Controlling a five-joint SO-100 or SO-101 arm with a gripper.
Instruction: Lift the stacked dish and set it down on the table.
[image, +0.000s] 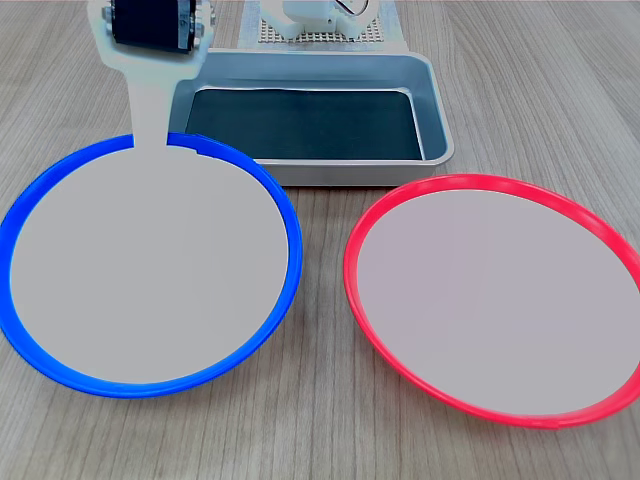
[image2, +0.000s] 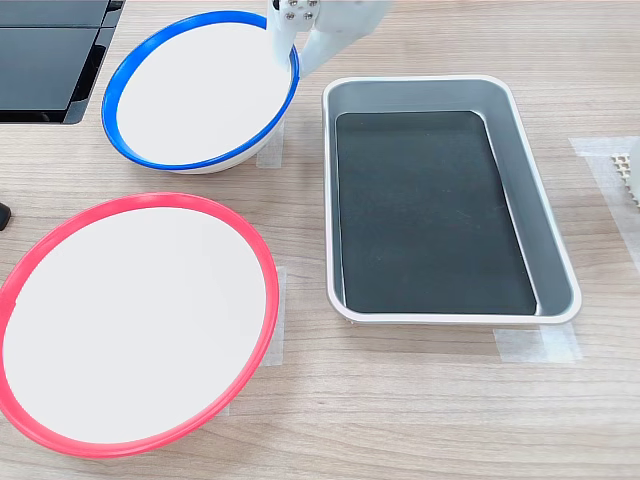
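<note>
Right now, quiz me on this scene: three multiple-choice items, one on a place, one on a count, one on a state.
1. In the second exterior view, where is the blue dish?
A. inside the tray
B. on the table, left of the tray
C. stacked on the red dish

2. How many round dishes are in view?
A. one
B. two
C. three

3. What is in the tray?
A. nothing but its dark bottom
B. a dish
C. a cup

Answers:
1 B, it sits on the table beside the tray's left wall.
2 B, only the blue dish and the red dish.
3 A, only the dark bottom shows.
</note>
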